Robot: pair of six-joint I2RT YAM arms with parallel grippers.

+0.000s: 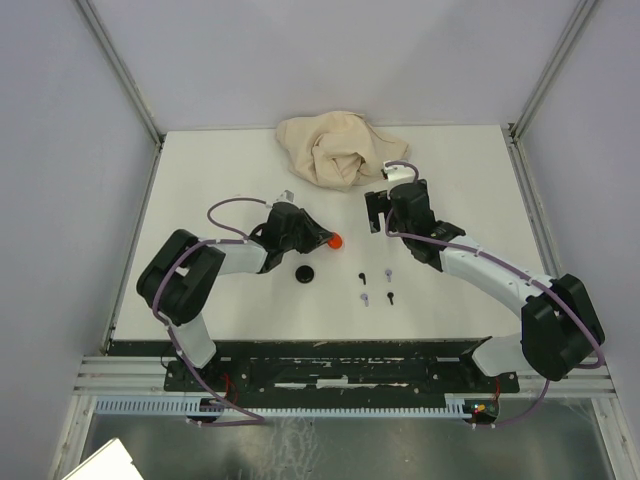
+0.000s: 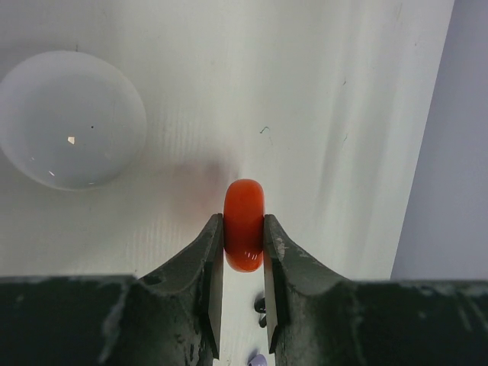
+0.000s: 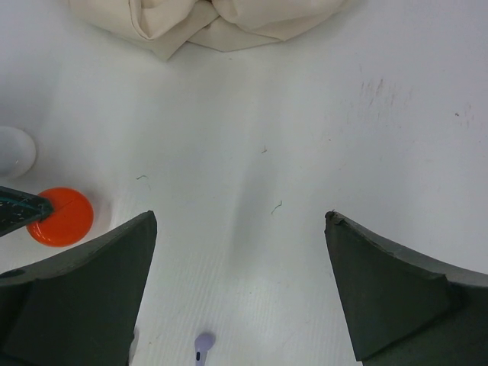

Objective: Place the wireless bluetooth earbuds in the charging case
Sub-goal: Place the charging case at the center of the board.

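My left gripper is shut on a red round charging case, gripped edgewise by its flat faces just above the table; the top view shows the case at the gripper's tip. Small earbuds lie in front of the arms: two black earbuds and two lavender earbuds. My right gripper hangs open over bare table, with one lavender earbud below its jaws and the red case to its left. In the top view the right gripper is right of the case.
A white round disc lies on the table beyond the left gripper. A black round disc sits near the left arm. A crumpled beige cloth lies at the back of the table. Grey walls stand on three sides.
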